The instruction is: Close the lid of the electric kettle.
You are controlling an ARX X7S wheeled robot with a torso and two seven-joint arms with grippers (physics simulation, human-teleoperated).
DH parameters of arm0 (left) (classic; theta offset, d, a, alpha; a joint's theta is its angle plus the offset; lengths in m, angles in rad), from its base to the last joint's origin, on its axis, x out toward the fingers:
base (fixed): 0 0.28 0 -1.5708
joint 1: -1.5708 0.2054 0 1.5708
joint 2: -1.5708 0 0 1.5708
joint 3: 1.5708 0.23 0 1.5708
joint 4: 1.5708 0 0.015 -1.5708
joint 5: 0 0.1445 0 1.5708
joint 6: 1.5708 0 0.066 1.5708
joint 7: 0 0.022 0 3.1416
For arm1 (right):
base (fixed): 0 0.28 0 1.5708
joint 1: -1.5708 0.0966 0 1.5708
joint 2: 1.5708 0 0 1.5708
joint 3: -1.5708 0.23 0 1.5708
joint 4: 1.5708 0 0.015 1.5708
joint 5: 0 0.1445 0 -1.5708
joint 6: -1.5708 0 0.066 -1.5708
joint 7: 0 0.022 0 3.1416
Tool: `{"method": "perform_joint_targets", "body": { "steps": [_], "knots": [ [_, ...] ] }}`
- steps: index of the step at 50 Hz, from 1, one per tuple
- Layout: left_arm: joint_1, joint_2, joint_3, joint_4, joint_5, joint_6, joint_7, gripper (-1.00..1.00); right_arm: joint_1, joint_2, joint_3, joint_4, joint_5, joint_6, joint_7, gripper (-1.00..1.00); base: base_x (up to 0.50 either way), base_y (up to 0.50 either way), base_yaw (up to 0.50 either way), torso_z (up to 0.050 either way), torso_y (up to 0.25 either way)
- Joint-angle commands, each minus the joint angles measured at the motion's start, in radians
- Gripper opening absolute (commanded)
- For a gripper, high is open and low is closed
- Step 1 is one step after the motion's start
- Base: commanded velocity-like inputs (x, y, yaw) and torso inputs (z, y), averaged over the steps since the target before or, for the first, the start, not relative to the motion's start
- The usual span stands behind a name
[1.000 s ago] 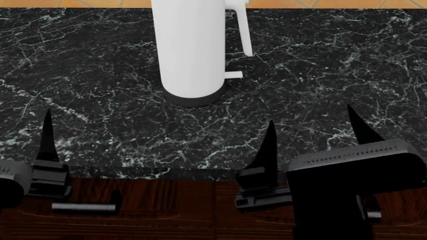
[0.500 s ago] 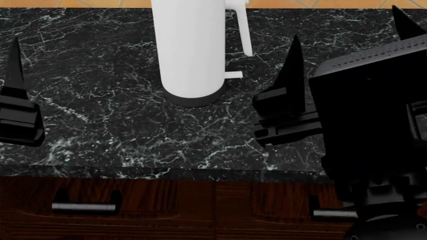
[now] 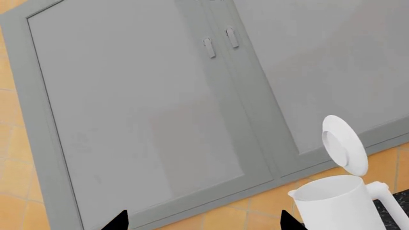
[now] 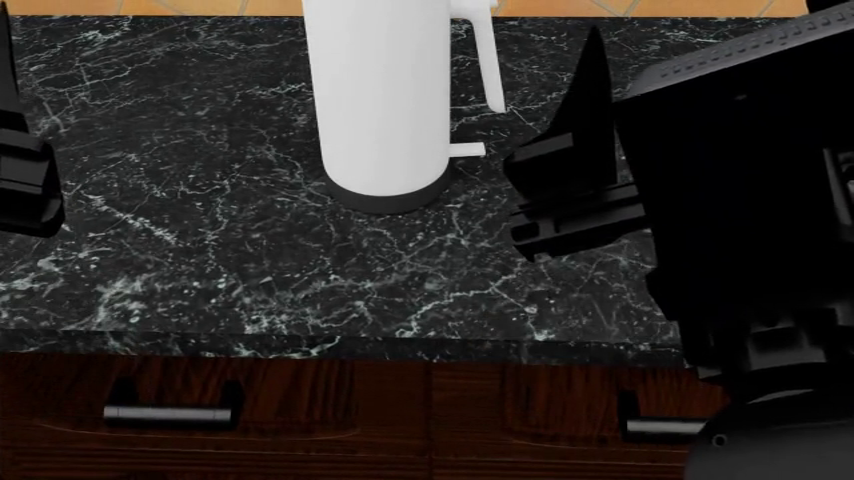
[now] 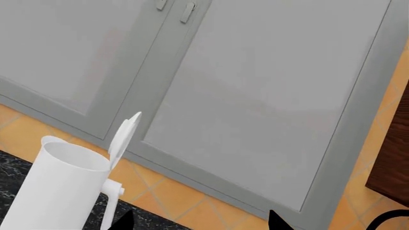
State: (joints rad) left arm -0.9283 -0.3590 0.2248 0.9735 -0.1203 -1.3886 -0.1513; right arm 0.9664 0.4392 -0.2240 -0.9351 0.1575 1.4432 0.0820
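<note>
The white electric kettle (image 4: 380,100) stands upright on its dark grey base at the back of the counter, handle to the right. Its top is cut off in the head view. The lid (image 3: 345,146) stands open, upright above the handle, and also shows in the right wrist view (image 5: 124,136). The kettle's open mouth shows in both wrist views (image 3: 338,203) (image 5: 61,187). My left gripper (image 3: 204,223) is open and empty, left of the kettle, with one of its fingers (image 4: 24,160) at the head view's left edge. My right gripper (image 4: 707,20) is open and empty, right of the handle.
The black marble counter (image 4: 200,250) carries the kettle. Dark wood drawers with metal handles (image 4: 167,412) lie below its front edge. Grey cabinet doors with small handles (image 3: 217,43) (image 5: 185,12) and orange tiles are behind the kettle.
Both grippers have risen and moved forward over the counter; the right one now sits beside the kettle's handle, the left one at the left edge. The kettle has not moved.
</note>
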Motion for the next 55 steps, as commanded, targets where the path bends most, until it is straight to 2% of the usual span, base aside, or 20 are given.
{"method": "perform_joint_targets", "body": {
  "steps": [1,20,37,55],
  "knots": [
    [-0.015,0.014,-0.025,0.01,-0.002,0.003,0.039,1.0,0.021,-0.009,-0.018,0.025,-0.029,-0.014,-0.005,1.0,0.17,0.0,0.0,0.0,0.0],
    [-0.073,-0.002,-0.035,0.042,-0.011,-0.054,0.034,1.0,0.06,-0.014,-0.057,0.021,-0.021,0.012,0.003,1.0,0.32,0.0,0.0,0.0,0.0],
    [-0.109,-0.003,-0.017,0.053,-0.026,-0.086,0.019,1.0,0.069,-0.007,-0.024,0.002,-0.015,0.03,-0.002,1.0,0.31,0.0,0.0,0.0,0.0],
    [-0.085,-0.02,-0.029,0.039,-0.04,-0.051,0.01,1.0,0.059,-0.007,-0.028,0.013,-0.012,0.008,0.005,1.0,0.32,0.0,0.0,0.0,0.001]
  ]
}}
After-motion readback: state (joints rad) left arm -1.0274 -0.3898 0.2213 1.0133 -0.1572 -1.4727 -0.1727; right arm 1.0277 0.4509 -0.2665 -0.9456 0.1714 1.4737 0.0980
